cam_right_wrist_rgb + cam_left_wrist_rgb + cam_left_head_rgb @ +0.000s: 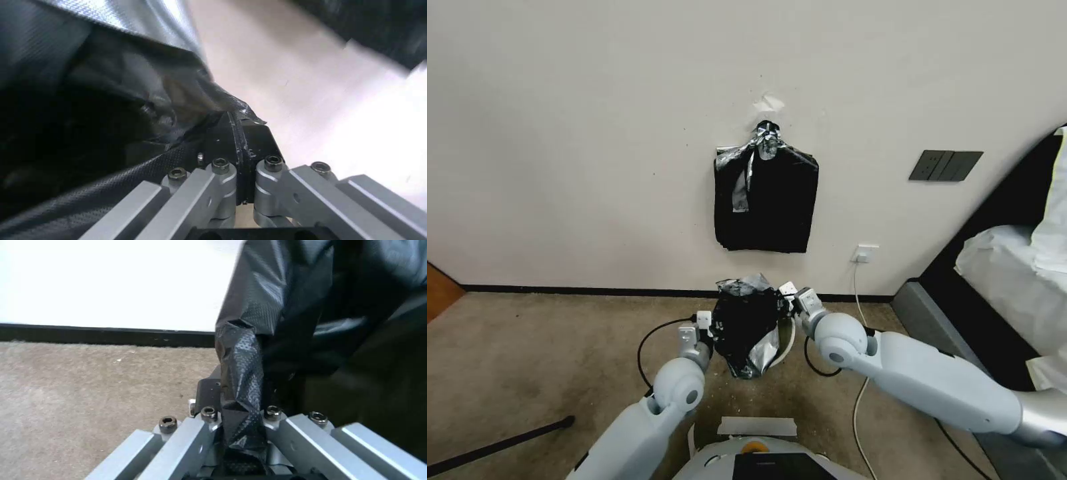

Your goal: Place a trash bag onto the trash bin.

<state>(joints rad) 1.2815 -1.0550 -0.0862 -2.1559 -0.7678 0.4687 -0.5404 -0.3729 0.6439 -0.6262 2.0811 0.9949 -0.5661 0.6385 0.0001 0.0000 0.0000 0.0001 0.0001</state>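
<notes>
- The trash bag (747, 327), thin crinkly black film with a silvery sheen, hung over the floor near the wall, stretched between both hands and covering most of the trash bin (788, 343), whose cream rolled rim peeked out beside it.
- The left hand (706, 328) pinched a bunched fold of the bag's edge.
- The right hand (790, 300) was pressed together on the opposite edge.
- Judged: keeping the mouth spread wide and level would help it clear the round rim.

Pale grey-white rounded arms (920, 380), silver fingers (200, 196), hex screws.
</notes>
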